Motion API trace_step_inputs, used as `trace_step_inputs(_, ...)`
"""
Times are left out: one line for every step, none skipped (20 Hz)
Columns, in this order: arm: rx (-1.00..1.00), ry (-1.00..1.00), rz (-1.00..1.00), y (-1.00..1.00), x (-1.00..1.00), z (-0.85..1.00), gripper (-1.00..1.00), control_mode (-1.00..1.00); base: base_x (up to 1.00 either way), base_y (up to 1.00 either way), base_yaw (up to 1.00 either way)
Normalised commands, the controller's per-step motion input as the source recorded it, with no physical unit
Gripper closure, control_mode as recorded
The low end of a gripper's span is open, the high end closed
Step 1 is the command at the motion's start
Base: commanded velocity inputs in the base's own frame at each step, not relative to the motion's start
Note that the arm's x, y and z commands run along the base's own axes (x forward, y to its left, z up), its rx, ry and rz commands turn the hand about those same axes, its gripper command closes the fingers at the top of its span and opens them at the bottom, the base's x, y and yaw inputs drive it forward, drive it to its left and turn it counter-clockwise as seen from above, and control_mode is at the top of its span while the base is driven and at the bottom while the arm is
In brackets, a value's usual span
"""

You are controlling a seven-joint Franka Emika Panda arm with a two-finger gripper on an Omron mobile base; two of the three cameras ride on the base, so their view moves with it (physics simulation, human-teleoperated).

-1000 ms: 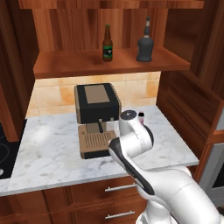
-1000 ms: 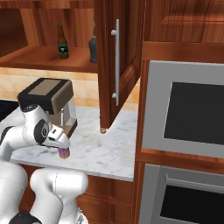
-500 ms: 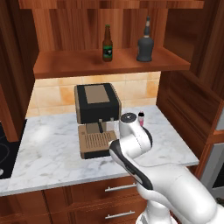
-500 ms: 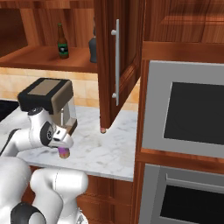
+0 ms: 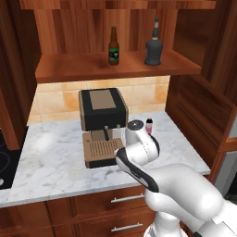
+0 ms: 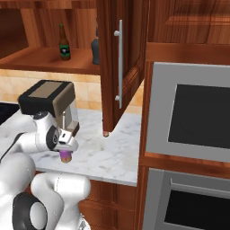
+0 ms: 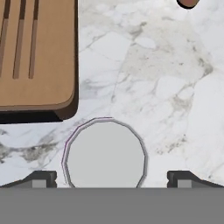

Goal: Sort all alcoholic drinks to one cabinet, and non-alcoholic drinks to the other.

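From the left base view, a brown beer bottle (image 5: pixel 113 46) and a squat dark grey bottle (image 5: pixel 153 44) stand well apart on the open wall cabinet's shelf (image 5: pixel 83 69), above a marble counter (image 5: pixel 51 157). A dark coffee machine (image 5: pixel 102 121) sits on the counter beneath them, and the white arm bends down just to its right, hiding its own hand. The black cap of a pink bottle (image 5: pixel 149 124) peeks out behind the arm, near the right-hand wall. From the right base view, the gripper (image 6: pixel 66 152) points down at the counter's near edge, right of the coffee machine, with a purple can (image 6: pixel 66 155) showing below it. An open cabinet door (image 6: pixel 117 63) hangs to the right, beside a wall oven (image 6: pixel 191 117). From the hand view, the can's silver top sits directly between the two dark fingertips (image 7: pixel 41 178), which stand wide apart on either side of it without touching, next to the coffee machine's brown drip tray (image 7: pixel 35 52).
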Motion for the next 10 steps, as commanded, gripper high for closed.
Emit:
trace_step_inputs(0.00, 0.00, 0.03, 0.00, 0.14, -0.23, -1.00, -1.00, 0.00, 0.00, 0.00)
trace_step_inputs(0.00, 0.00, 0.03, 0.00, 0.12, -0.22, -1.00, -1.00, 0.00, 0.00, 0.00)
trace_step_inputs(0.00, 0.00, 0.03, 0.00, 0.08, -0.22, -1.00, -1.00, 0.00, 0.00, 0.00)
trace_step_inputs(0.00, 0.00, 0.02, 0.00, 0.05, -0.20, -1.00, -1.00, 0.00, 0.00, 0.00)
trace_step_inputs(0.00, 0.00, 0.02, 0.00, 0.03, -0.21, -1.00, -1.00, 0.00, 0.00, 0.00)
trace_step_inputs(0.00, 0.00, 0.01, 0.00, 0.05, -0.19, -1.00, -1.00, 0.00, 0.00, 0.00)
trace_step_inputs(0.00, 0.00, 0.01, 0.00, 0.09, -0.19, -1.00, -1.00, 0.00, 0.00, 0.00)
trace_step_inputs(0.00, 0.00, 0.01, 0.00, 0.09, -0.19, -1.00, -1.00, 0.00, 0.00, 0.00)
trace_step_inputs(0.00, 0.00, 0.01, 0.00, 0.07, -0.18, -1.00, -1.00, 0.00, 0.00, 0.00)
trace_step_inputs(0.00, 0.00, 0.01, 0.00, 0.01, -0.16, -1.00, -1.00, 0.00, 0.00, 0.00)
